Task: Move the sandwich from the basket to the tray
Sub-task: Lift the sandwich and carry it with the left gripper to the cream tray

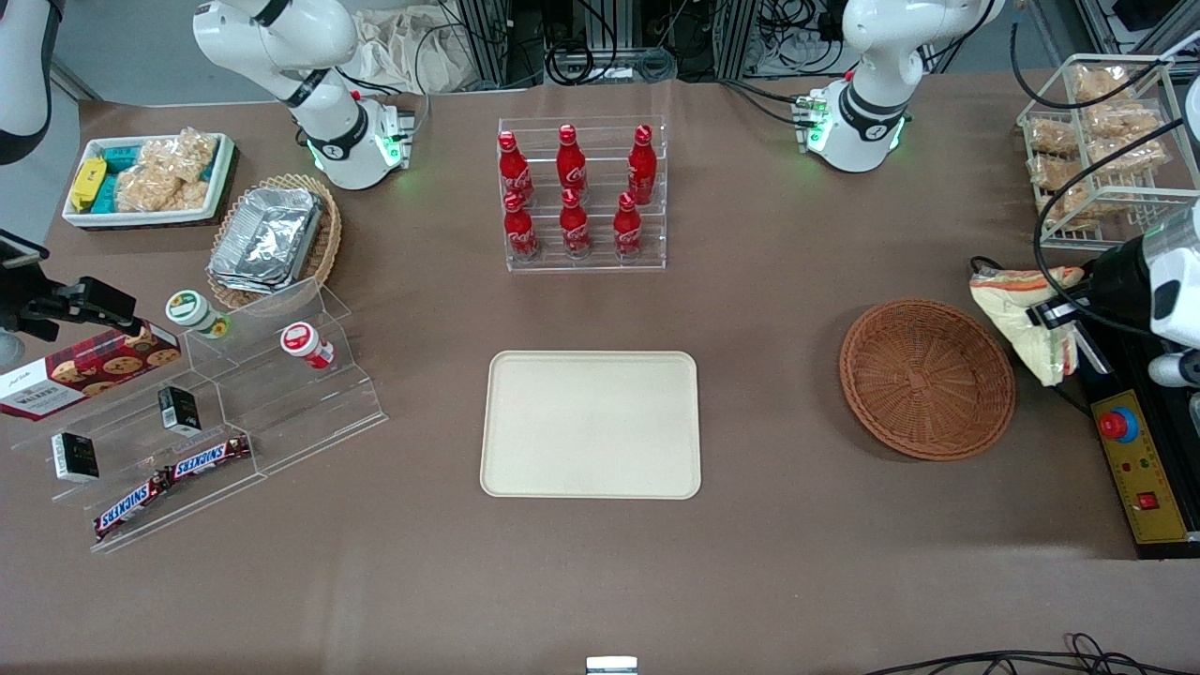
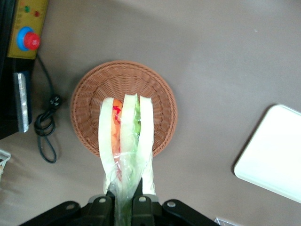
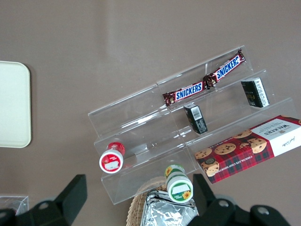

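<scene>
My left gripper point(image 1: 1057, 315) is shut on the clear wrap at one end of the sandwich point(image 1: 1017, 317), a wedge of pale bread with green and orange-red filling. It hangs in the air at the basket's edge toward the working arm's end of the table. In the left wrist view the sandwich point(image 2: 126, 136) juts out from the gripper point(image 2: 123, 197) over the round reddish-brown wicker basket point(image 2: 122, 77). The basket point(image 1: 926, 378) has nothing in it. The cream tray point(image 1: 591, 424) lies flat mid-table with nothing on it, and a corner of the tray point(image 2: 275, 150) shows in the left wrist view.
A yellow-and-black control box with a red stop button point(image 1: 1134, 459) and a coiled cable point(image 2: 44, 136) lie beside the basket. A wire rack of bagged snacks point(image 1: 1097, 141) stands farther from the camera. A rack of red bottles point(image 1: 581, 192) stands farther from the camera than the tray.
</scene>
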{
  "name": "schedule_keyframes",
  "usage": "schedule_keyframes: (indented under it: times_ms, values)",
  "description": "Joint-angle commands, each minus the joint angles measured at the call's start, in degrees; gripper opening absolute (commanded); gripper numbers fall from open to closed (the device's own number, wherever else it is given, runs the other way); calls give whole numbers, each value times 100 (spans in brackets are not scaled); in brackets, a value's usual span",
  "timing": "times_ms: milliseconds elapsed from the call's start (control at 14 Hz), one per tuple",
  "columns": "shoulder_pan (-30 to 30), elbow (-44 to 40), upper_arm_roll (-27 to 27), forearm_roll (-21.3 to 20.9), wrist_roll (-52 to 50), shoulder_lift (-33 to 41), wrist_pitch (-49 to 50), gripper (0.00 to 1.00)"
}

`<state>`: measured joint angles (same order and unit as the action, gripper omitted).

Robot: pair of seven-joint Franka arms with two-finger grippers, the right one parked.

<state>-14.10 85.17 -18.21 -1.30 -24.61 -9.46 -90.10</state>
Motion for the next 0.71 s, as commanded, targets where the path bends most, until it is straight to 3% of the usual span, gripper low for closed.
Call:
schedule_keyframes:
  times_ms: [0, 643]
  values:
    - [432, -133, -262, -10, 70, -468, -137, 0]
    - [2735, -115, 10, -45, -166, -2269, -2870, 0]
